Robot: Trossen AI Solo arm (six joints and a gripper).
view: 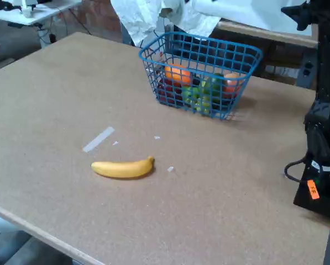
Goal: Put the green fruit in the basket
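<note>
Blue wire basket (200, 74) at 1 o'clock on table (54, 94); dark green fruit (213, 84) already inside w/ other fruit. Banana (122, 168) at 7 o'clock. Claw not in frame, state unknown. Task looks done; next: arm stays clear.

The arm (323, 110) stood at the right edge of the wrist view, only its dark base and lower links showing, upright, with cables and an orange tag beside it. The gripper was out of frame.
</note>
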